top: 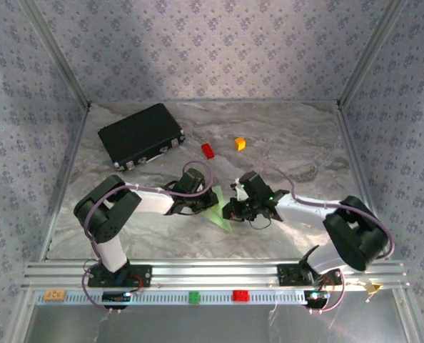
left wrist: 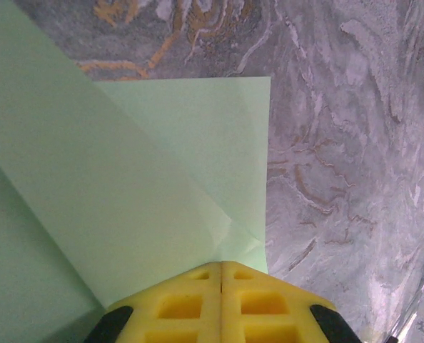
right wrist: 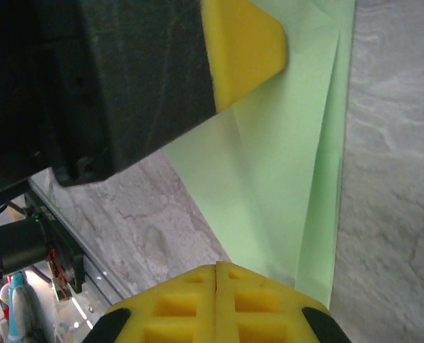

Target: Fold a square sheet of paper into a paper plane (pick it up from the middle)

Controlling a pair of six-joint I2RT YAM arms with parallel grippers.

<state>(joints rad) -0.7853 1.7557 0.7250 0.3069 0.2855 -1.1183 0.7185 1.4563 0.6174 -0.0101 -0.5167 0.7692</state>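
**Hazard.** The sheet of paper is part-folded, with loose layers and one flap that appears raised off the bench. Only the left arm bears on it; the right moves above it.
- If the left arm drags sideways, the thin sheet may slide on the smooth marbled surface and the crease would set crooked.
- If both arms grip the sheet and draw apart, the sheet may tear at a fold.
- The layers seen from the right wrist show offset edges, so a hard press there could fix a misaligned fold.
- The two wrists sit close together, so a careless move risks a knock between them.

**Location.** The sheet lies nearer the arm bases than the black case, and to that case's right in the overhead view.

**Fingers.**
- Left fingers: pressed together with no gap, tips meeting the sheet where its folded edges converge.
- Right fingers: likewise pressed together, tips above the sheet's narrow end.
- I cannot tell whether the left pair has a layer nipped between the pads or merely presses on top.
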